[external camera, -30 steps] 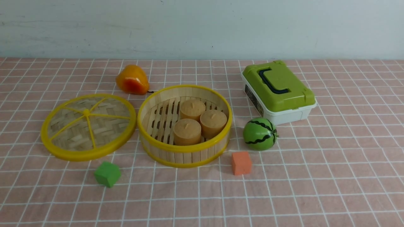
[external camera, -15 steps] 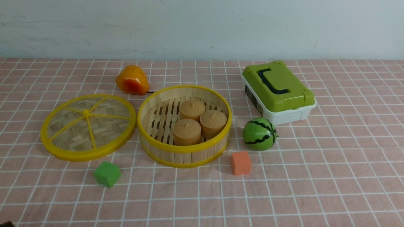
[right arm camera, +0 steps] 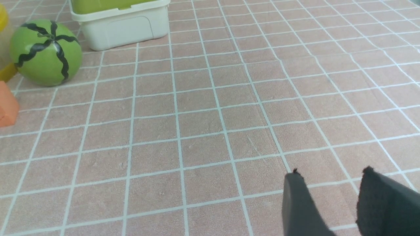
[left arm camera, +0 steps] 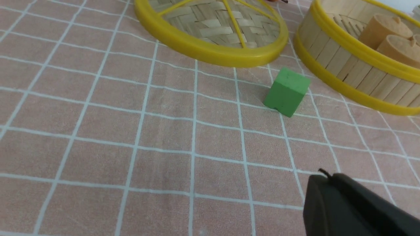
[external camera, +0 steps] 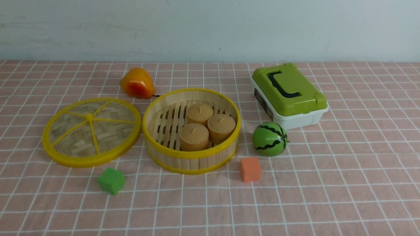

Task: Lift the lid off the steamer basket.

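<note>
The lid (external camera: 92, 131), a woven bamboo disc with a yellow rim and spokes, lies flat on the tablecloth just left of the steamer basket (external camera: 192, 157). The basket is uncovered and holds three tan round buns (external camera: 194, 137). Neither gripper shows in the front view. In the left wrist view my left gripper (left arm camera: 328, 175) is shut and empty, low over the cloth, well short of the lid (left arm camera: 210, 23) and the basket (left arm camera: 347, 68). In the right wrist view my right gripper (right arm camera: 331, 173) is open and empty over bare cloth.
A green cube (external camera: 111, 181) sits in front of the lid. An orange cube (external camera: 250, 169) and a toy watermelon (external camera: 269, 139) sit right of the basket. A white box with a green lid (external camera: 288, 95) stands at the back right, an orange toy fruit (external camera: 137, 83) behind the lid.
A dark bit of the arm showed at the front view's bottom left corner half a second ago and is gone now. The objects have not moved.
</note>
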You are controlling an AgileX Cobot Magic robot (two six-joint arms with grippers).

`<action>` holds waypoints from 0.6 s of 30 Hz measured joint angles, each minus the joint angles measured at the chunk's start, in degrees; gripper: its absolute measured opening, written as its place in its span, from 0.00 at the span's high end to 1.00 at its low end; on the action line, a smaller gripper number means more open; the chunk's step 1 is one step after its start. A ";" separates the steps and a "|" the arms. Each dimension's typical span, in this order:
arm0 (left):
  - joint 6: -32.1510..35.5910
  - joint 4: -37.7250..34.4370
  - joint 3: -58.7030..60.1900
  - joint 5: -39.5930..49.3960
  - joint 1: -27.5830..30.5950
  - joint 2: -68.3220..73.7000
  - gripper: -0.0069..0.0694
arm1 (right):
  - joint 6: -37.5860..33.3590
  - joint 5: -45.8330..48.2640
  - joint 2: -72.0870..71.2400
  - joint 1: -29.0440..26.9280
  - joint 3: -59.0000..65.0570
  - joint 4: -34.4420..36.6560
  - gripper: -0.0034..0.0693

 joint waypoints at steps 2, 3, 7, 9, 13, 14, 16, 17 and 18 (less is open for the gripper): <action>1.32 0.06 0.00 0.00 0.00 0.00 0.93 | 0.00 0.00 0.00 0.00 0.00 0.00 0.62; 1.91 0.11 0.00 0.00 0.00 0.00 0.93 | 0.00 0.00 0.00 0.00 0.00 0.00 0.62; 2.79 0.11 0.00 0.00 0.00 0.00 0.93 | 0.00 0.00 0.00 0.00 0.00 0.00 0.62; 3.75 0.11 0.00 0.00 0.00 0.00 0.93 | 0.00 0.00 0.00 0.00 0.00 0.00 0.62; 4.31 0.11 0.00 0.18 0.00 0.00 0.93 | 0.00 0.00 0.00 0.00 0.00 0.00 0.62; 4.39 0.11 0.00 0.18 0.00 0.00 0.92 | 0.00 0.00 0.00 0.00 0.00 0.00 0.62; 4.47 0.11 0.00 0.18 0.00 0.00 0.92 | 0.00 0.00 0.00 0.00 0.00 0.00 0.62; 4.47 0.11 0.00 0.24 0.00 0.00 0.92 | 0.00 0.00 0.00 0.00 0.00 0.00 0.62; 4.47 0.11 0.00 0.24 0.00 0.00 0.92 | 0.00 0.00 0.00 0.00 0.00 0.00 0.62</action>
